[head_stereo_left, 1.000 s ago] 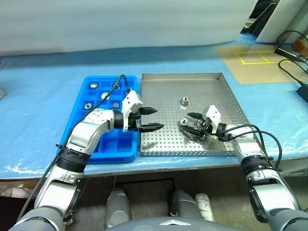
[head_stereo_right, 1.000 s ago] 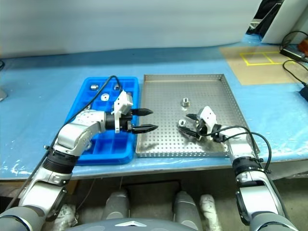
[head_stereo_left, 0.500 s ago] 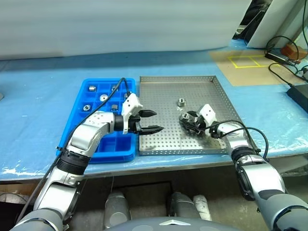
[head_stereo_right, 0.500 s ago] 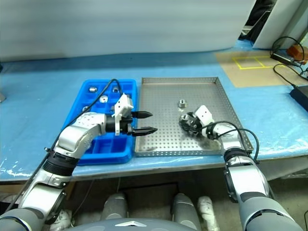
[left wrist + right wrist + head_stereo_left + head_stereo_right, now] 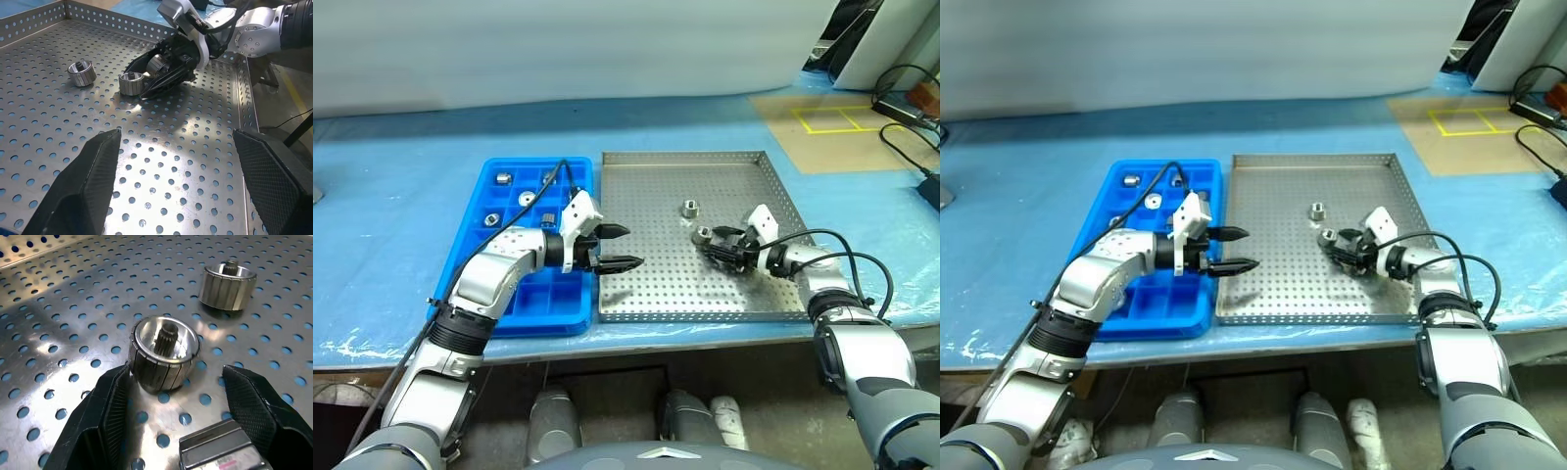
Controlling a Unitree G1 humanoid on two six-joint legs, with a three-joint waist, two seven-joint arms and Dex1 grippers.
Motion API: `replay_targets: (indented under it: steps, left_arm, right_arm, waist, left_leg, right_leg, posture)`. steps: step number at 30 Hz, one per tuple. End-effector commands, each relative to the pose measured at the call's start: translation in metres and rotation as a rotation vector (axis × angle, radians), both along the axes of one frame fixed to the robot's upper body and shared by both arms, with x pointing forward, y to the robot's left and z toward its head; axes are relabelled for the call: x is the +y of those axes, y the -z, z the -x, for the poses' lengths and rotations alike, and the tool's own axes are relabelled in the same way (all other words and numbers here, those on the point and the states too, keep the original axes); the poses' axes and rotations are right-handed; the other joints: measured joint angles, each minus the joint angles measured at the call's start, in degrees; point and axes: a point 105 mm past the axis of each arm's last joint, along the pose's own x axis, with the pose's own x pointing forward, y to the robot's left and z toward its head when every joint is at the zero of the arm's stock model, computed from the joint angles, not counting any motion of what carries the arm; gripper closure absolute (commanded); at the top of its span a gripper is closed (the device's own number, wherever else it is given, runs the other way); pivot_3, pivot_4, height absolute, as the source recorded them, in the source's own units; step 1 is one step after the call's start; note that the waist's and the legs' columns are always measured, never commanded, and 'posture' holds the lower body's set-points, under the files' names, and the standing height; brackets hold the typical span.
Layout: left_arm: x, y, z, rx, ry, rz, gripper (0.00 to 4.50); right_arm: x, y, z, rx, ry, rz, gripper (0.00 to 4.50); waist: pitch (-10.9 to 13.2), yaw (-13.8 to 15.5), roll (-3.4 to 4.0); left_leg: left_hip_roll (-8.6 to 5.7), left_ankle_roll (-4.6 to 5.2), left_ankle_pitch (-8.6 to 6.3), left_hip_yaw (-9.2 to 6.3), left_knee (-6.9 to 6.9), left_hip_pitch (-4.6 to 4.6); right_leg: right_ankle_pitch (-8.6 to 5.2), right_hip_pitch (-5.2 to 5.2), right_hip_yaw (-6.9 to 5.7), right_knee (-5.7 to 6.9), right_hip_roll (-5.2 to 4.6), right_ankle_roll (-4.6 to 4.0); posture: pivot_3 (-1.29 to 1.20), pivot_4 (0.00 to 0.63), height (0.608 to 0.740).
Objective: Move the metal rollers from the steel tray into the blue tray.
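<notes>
1. Steel tray [image 5: 646,284]: big perforated silver pan with a low rim. It lies under both grippers. The blue tray [image 5: 570,311] touches its left rim, on the far side from the right gripper.
2. Blue tray: gridded plastic. Several rollers already sit in its far compartments, behind the left gripper; the near compartments look bare.
3. Left gripper [image 5: 619,246]: released, jaws spread wide, nothing in them. It hangs over the seam between the two trays, pointing across the pan at the right gripper, and is well apart from both loose rollers.
4. Right gripper [image 5: 188,396]: jaws part open, not clenched on anything yet. It sits low on the pan floor, clearly the nearer arm for the next pick.
5. Near roller [image 5: 164,354]: stands on end just ahead of the right fingertips, lined up with the gap between the jaws, axis vertical. One finger [image 5: 105,411] looks to be touching its side or just off it; can't tell which. My read is that the jaws close on the metal piece already between them and leave this roller standing.
6. Far roller [image 5: 227,284]: also on end, further out past the near one and off to one side of the right gripper's line. Leave it for a later pass.
7. Look: short shiny cylinders, ribbed sides, a toothed hub in the bore.
</notes>
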Motion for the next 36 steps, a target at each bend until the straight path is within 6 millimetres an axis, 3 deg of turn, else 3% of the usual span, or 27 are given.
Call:
replay_targets:
  steps: [1, 5, 13, 16, 21, 28, 33, 36]
  left_arm:
    - [-0.001, -0.007, 0.000, -0.037, 0.013, 0.007, 0.64]
    - [-0.002, -0.008, 0.000, -0.038, 0.015, 0.007, 0.64]
    - [-0.003, -0.010, -0.002, -0.047, 0.015, 0.005, 0.64]
    - [-0.003, -0.009, -0.002, -0.048, 0.014, 0.005, 0.64]
    - [-0.004, -0.007, -0.002, -0.049, 0.014, 0.005, 0.64]
    - [-0.006, -0.008, 0.000, -0.050, 0.018, 0.008, 0.64]
    - [-0.005, -0.012, 0.001, -0.047, 0.018, 0.023, 0.64]
    - [0.001, -0.015, 0.001, -0.048, 0.012, 0.026, 0.64]
  right_arm:
    - [-0.018, 0.014, 0.015, 0.110, 0.032, -0.029, 1.39]
    - [-0.019, 0.007, 0.015, 0.114, 0.010, -0.064, 1.39]
    - [-0.016, 0.005, 0.014, 0.103, 0.002, -0.076, 1.39]
    - [-0.016, 0.002, 0.011, 0.085, 0.010, -0.074, 1.93]
    - [-0.019, 0.001, 0.006, 0.073, 0.040, -0.031, 3.50]
    - [-0.020, -0.001, 0.006, 0.081, 0.039, -0.039, 3.52]
    - [-0.023, -0.019, 0.001, 0.061, 0.023, -0.068, 3.52]
    - [-0.003, -0.068, 0.042, -0.088, -0.213, -0.109, 3.52]
  waist:
    - [0.03, -0.01, 0.08]
    - [0.02, -0.02, 0.10]
    - [0.05, -0.14, 0.15]
    - [0.08, -0.19, 0.20]
    - [0.13, -0.55, 0.27]
    - [0.14, -0.56, 0.28]
    - [0.19, -0.56, 0.36]
    - [0.49, 0.69, 0.57]
  left_leg:
    - [0.00, 0.00, 0.00, 0.00, 0.00, -0.04]
    - [0.00, 0.01, 0.01, 0.02, 0.01, -0.54]
    - [0.04, 0.08, -0.03, 0.18, 0.00, -0.67]
    - [0.04, 0.08, -0.04, 0.21, 0.00, -0.66]
    - [0.04, 0.08, -0.04, 0.25, -0.04, -0.67]
    - [0.04, 0.08, -0.04, 0.29, -0.04, -0.66]
    - [0.04, 0.08, -0.04, 0.31, -0.05, -0.67]
    - [0.11, 0.10, -0.04, 0.31, -0.11, -0.93]
  right_leg:
    - [0.00, -0.04, 0.00, 0.00, 0.00, 0.00]
    - [0.00, -0.50, 0.01, 0.01, 0.00, -0.01]
    - [-0.01, -0.67, 0.00, -0.04, 0.00, -0.02]
    - [-0.01, -0.69, 0.00, -0.04, 0.00, -0.02]
    - [-0.01, -0.73, 0.00, -0.04, 0.00, -0.02]
    - [-0.01, -0.75, 0.00, -0.05, 0.00, -0.02]
    - [-0.01, -0.77, 0.00, -0.05, 0.00, -0.02]
    - [-0.04, -0.84, 0.04, -0.19, -0.03, 0.03]
  posture:
    - [-0.01, 0.150, 0.740]
    - [-0.02, 0.150, 0.740]
    - [-0.02, 0.150, 0.740]
    - [-0.02, 0.150, 0.740]
    - [-0.02, 0.150, 0.740]
    - [-0.02, 0.150, 0.740]
    - [-0.02, 0.150, 0.740]
    - [-0.02, 0.150, 0.740]
